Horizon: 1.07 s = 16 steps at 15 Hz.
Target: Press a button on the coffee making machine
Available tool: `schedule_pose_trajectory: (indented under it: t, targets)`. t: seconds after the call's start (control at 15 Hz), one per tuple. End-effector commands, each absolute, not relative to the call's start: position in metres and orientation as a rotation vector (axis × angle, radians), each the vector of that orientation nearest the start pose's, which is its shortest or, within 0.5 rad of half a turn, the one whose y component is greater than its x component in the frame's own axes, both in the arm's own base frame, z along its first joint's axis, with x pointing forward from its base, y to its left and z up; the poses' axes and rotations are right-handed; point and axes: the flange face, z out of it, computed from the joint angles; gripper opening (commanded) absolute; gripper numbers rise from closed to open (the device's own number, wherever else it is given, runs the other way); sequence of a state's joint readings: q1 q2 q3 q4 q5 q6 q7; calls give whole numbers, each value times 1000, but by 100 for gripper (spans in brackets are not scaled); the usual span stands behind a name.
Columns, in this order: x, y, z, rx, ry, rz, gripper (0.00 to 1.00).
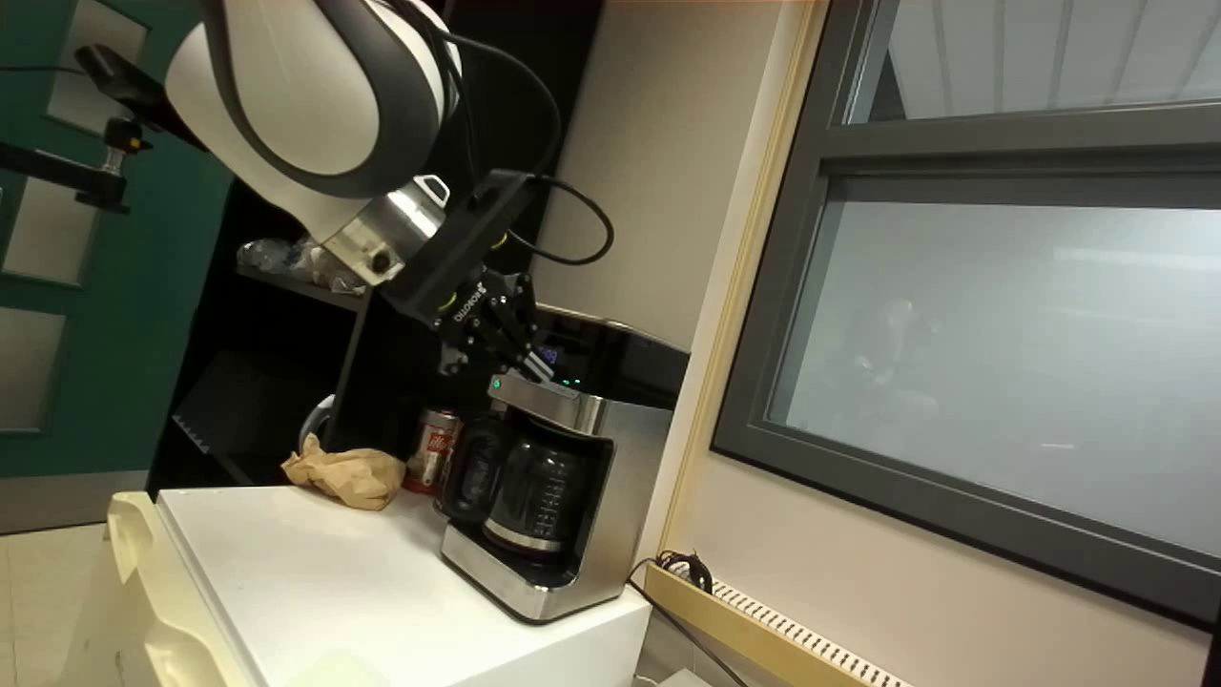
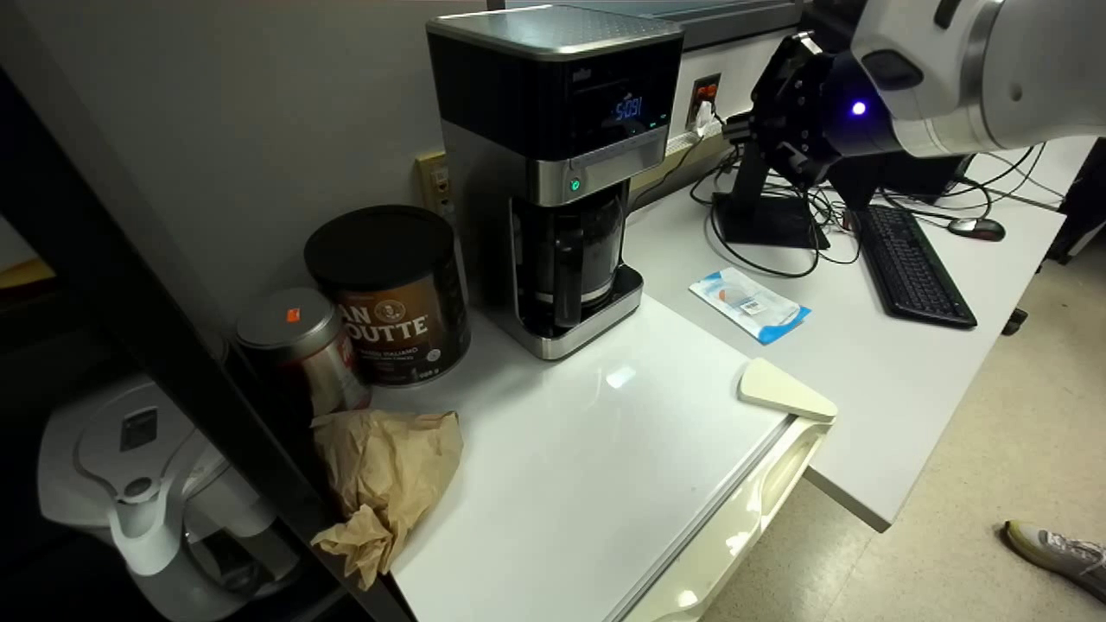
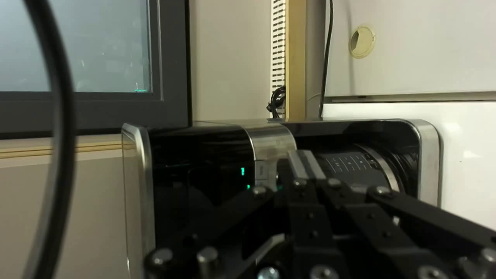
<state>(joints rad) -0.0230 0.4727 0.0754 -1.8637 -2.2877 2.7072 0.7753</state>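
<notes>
The coffee making machine (image 1: 630, 487) is black and silver and stands upright on a white top. It also shows in an exterior view (image 2: 497, 104) and the wrist view (image 3: 201, 147). Its control panel (image 2: 618, 108) has lit blue digits and green marks. A green-lit round button (image 2: 575, 185) sits on the silver strip below. The dark glass carafe (image 1: 534, 487) is inside. My gripper (image 1: 539, 367) is shut and empty, in front of the panel. A gap shows between its tips (image 2: 734, 130) and the machine. In the wrist view my fingertips (image 3: 306, 164) hide part of the silver strip.
A reddish can (image 1: 434, 448), a large brown coffee tin (image 2: 402, 324) and a crumpled paper bag (image 2: 389, 475) stand beside the machine. A desk (image 2: 873, 380) bears a blue-white packet (image 2: 752, 302), cables and a keyboard (image 2: 912, 263). A window (image 1: 1002, 382) is behind.
</notes>
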Motion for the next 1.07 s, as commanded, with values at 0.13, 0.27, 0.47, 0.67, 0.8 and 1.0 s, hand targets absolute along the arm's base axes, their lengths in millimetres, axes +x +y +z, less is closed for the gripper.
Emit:
schedule_pose_trajectory:
  t: [0.13,0.27,0.47,0.67,0.8,1.0]
  targets:
    - [661,61,257,1643,1371,760,0]
    - [668,61,256,1649,1374,769,0]
    - [678,61,255,1660,1376,780,0]
    - [685,61,253,1676,1374,786,0]
    - [689,60,251,1685,1372,786,0]
    - [695,58,249,1694,1372,782,0]
